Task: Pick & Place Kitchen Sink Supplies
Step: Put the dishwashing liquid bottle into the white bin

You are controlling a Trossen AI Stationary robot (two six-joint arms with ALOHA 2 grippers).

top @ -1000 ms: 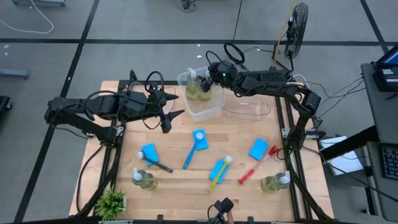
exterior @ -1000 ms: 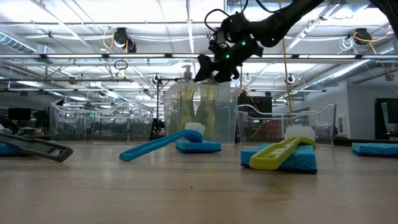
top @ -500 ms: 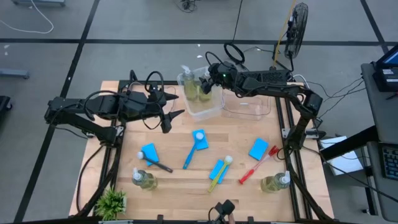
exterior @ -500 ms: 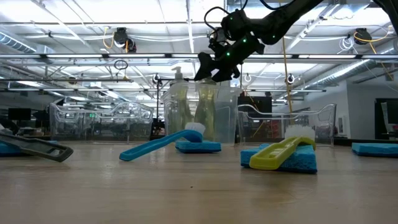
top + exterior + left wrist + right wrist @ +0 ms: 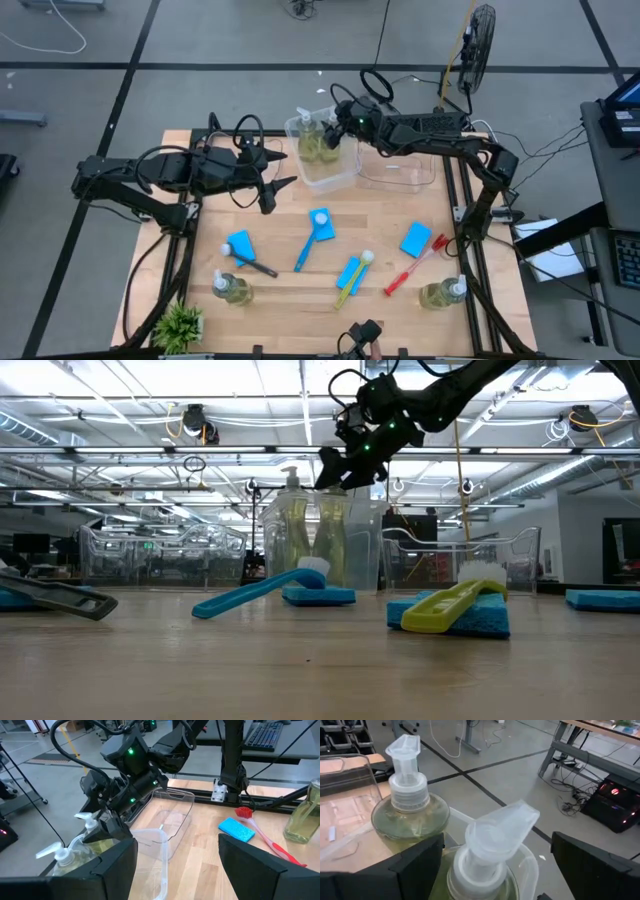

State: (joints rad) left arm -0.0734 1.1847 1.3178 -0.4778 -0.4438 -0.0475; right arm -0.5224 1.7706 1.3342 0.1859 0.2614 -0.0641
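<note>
Two pump bottles of yellowish soap are standing at the near edge of the bench (image 5: 285, 290), one at the left (image 5: 229, 287) beside the potted plant (image 5: 180, 326) and one at the right (image 5: 443, 293). Near them the sponges are lying flat and bright blue: one (image 5: 240, 243) touching the black brush (image 5: 255, 265), one (image 5: 348, 272) under the yellow-green brush (image 5: 354, 276), one (image 5: 415, 239) just beside the red brush (image 5: 412, 266), and one (image 5: 322, 229) under the head of the blue brush (image 5: 308, 241).

Farther back, the left gripper (image 5: 283, 186) is hanging over bare wood with its jaws standing apart and holding nothing. At the far edge two more bottles (image 5: 409, 815) (image 5: 487, 865) are sitting side by side in the left clear bin (image 5: 322, 152), their white pump heads poking above the rim. The right gripper (image 5: 335, 127) is hovering just above them, jaws spread wide around the nearer pump without touching it. A second clear bin (image 5: 397, 171) is standing to the right.

In the low view the bin walls are blurring the bottles' bodies, and the black brush is being cut off at the picture's edge.
</note>
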